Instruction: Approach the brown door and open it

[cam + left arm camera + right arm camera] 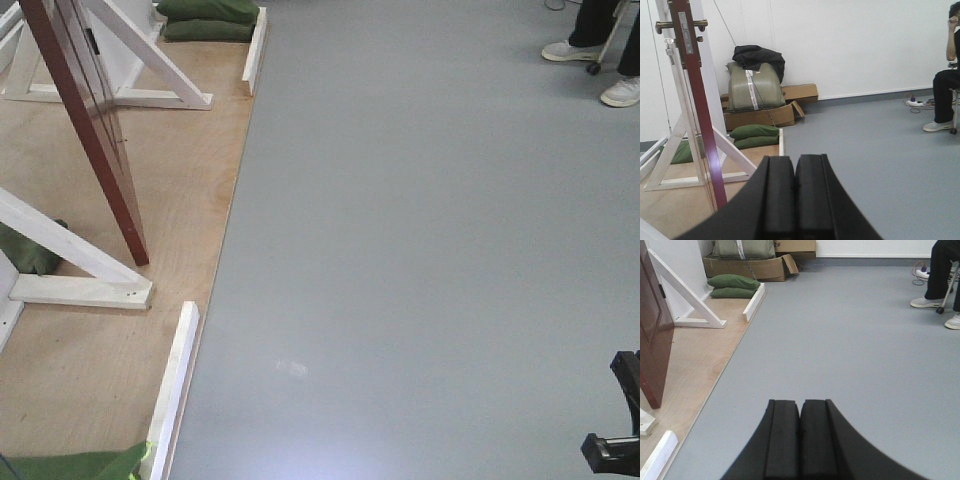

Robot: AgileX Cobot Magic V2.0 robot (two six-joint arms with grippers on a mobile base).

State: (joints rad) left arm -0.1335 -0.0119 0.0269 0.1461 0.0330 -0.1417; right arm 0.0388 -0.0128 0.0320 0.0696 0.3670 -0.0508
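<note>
The brown door [95, 120] stands ajar on a plywood platform at the upper left, seen edge-on in the front view. In the left wrist view the brown door [702, 115] shows its narrow edge, with a brass handle [700, 22] and a silver latch plate near the top. The right wrist view has a slice of the brown door [652, 335] at the far left. My left gripper [795, 162] is shut and empty, to the right of the door's edge. Over bare grey floor my right gripper [800, 405] is shut too, holding nothing.
White wooden braces [90, 275] prop the frame on the plywood platform [190, 190]. Green sandbags [755, 136] lie at its far end, before cardboard boxes [762, 115] and a bag. A seated person [947, 90] is at the far right. Black equipment [620, 440] sits low right.
</note>
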